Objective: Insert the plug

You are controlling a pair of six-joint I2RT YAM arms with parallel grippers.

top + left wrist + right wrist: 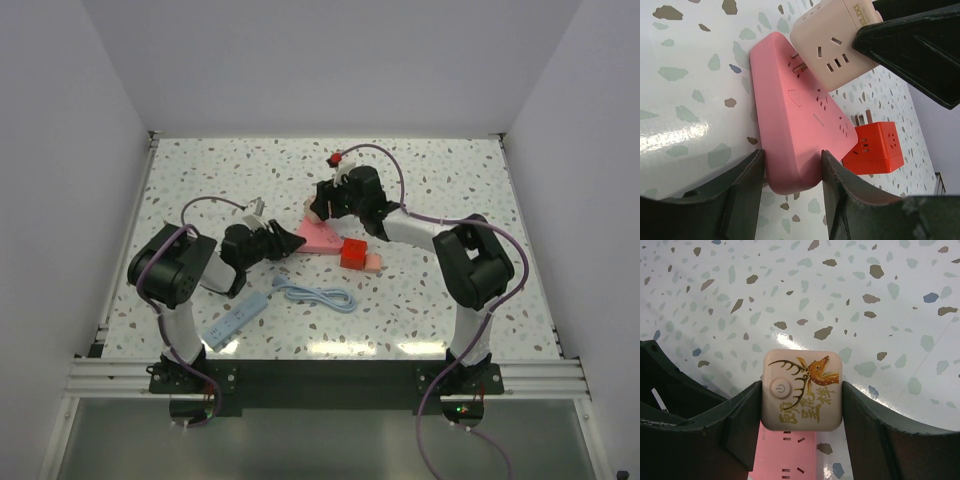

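Note:
The plug (802, 390) is a pale salmon cube with a deer print and a power button, and my right gripper (801, 390) is shut on its two sides. It hangs tilted over the flat pink triangular power strip (800, 115). Its metal prongs (797, 62) meet one of the strip's sockets and still show partly. My left gripper (791, 160) is shut on the near corner of the strip, one finger on each edge. From above, the left gripper (288, 243) holds the strip (322, 238) at its left tip and the right gripper (320, 210) holds the plug (318, 212) above it.
A bright red cube adapter (352, 253) lies against the strip's right side, with a small salmon piece (372, 262) beside it. A coiled light-blue cable (320, 296) and a white elongated strip (235, 320) lie nearer the arm bases. White walls enclose the table.

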